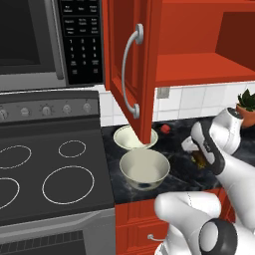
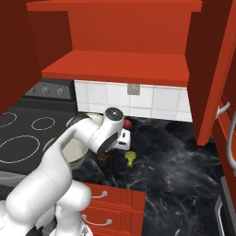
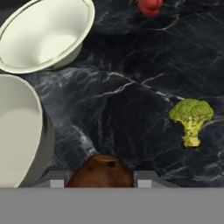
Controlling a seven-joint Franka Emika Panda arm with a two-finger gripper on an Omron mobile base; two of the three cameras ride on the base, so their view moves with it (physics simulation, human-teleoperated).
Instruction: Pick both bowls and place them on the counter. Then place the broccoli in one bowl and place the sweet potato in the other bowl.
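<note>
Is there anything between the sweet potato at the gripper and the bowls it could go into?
Nothing visible does. The sweet potato sits between the fingertips of the gripper; only bare counter separates it from the deeper bowl and the shallower bowl. The broccoli lies off to the other side.

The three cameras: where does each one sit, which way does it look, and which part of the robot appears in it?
Left base view: behind the arm, to its left, looking forward and down at the stovetop, the counter, the deeper bowl and the shallower bowl; the white arm rises at lower right.
Right base view: behind, to its right, looking down at the same counter; the arm rises at lower left.
Hand view: on the hand, looking down; the gripper straddles the sweet potato.
Right base and hand views share the broccoli and the round red item.
</note>
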